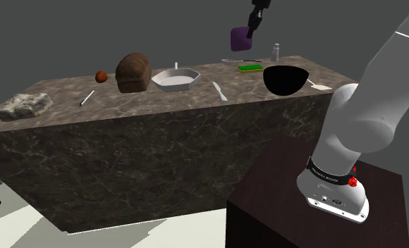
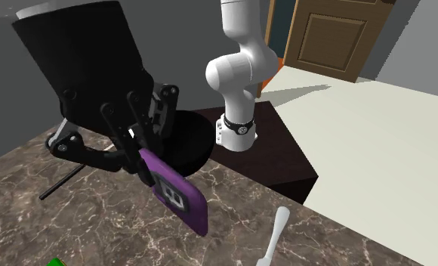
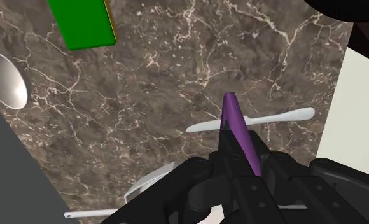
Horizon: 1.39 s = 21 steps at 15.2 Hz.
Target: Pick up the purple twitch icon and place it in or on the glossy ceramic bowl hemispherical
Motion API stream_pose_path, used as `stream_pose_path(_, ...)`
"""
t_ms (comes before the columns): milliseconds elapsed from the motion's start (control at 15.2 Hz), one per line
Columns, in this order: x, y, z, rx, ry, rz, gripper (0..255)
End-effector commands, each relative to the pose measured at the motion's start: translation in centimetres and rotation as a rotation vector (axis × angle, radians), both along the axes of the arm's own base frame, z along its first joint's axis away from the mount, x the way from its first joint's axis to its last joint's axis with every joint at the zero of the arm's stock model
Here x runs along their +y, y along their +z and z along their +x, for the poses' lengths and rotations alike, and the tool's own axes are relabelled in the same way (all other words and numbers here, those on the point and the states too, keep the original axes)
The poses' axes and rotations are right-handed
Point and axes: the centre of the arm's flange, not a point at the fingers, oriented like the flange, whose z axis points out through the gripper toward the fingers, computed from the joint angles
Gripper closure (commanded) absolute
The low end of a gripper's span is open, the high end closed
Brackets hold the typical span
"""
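Observation:
My gripper (image 1: pixel 250 32) hangs high above the back of the marble counter (image 1: pixel 161 106), shut on the purple twitch icon (image 1: pixel 239 39), a flat purple tile. In the second exterior view the icon (image 2: pixel 178 193) slants down from the gripper (image 2: pixel 146 162) and shows its white mark. Seen from the wrist, the tile (image 3: pixel 238 130) stands edge-on, clasped between the fingers of the gripper (image 3: pixel 240 167). The bowl (image 1: pixel 285 79) is glossy black and hemispherical. It sits on the counter toward the shoulder view's right, lower than the gripper. It also appears behind the hand as a black bowl (image 2: pixel 187 140).
On the counter lie a bread loaf (image 1: pixel 133 72), a white dish (image 1: pixel 175 78), a green sponge (image 1: pixel 252 67), a white knife (image 1: pixel 219 91), a rock (image 1: pixel 24 106) and a small shaker (image 1: pixel 275 50). A white utensil (image 3: pixel 253 121) lies under the gripper. My stand (image 1: pixel 316 211) is at lower right.

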Motion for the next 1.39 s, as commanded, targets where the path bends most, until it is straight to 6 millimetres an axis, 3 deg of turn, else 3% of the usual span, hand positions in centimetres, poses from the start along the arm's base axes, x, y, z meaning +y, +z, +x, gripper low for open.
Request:
stream_pose_path(0, -0.2, 0.2, -2.5, 0.001, 0.0, -0.002, 255)
stream_pose_path(990, -0.3, 1.3, -22.5, 0.001, 0.0, -0.002, 255)
stream_pose_path(1320, -0.3, -1.4, -22.5, 0.001, 0.0, -0.002, 255)
